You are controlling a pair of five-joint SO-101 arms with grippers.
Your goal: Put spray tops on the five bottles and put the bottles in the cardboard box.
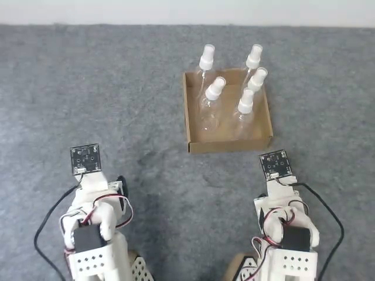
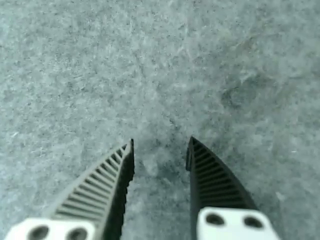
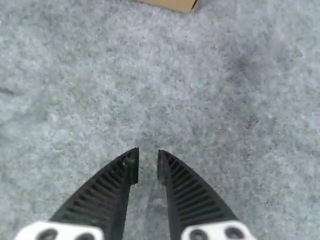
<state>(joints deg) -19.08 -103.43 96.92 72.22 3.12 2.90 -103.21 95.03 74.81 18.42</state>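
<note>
**Five capped bottles in the box, both grippers low and empty**

Seen from above: five bottles [image 1: 208, 114] inside the cardboard box [image 1: 229, 144], each with a white spray top [image 1: 215, 88] on. Two of them at the far wall of the box, one just in front of the right one, and two more nearer the middle. Clear bodies hard to tell apart in the high view, so perhaps touching each other, perhaps not. Box on the grey carpet [image 1: 117, 88], beyond both arms and more to the side of the right arm.

Left arm folded back at the near left of the table, well apart from the box. Left gripper [image 2: 161, 147] close over bare carpet, jaws spread apart, nothing between them.

Right arm folded back at the near right, near the front wall of the box. Right gripper [image 3: 147, 155] also close over the carpet, jaws nearly together with only a narrow gap at the tips, pinching nothing. In the right wrist view, one corner of the box [image 3: 170, 4] ahead of the tips, not touching them.
</note>
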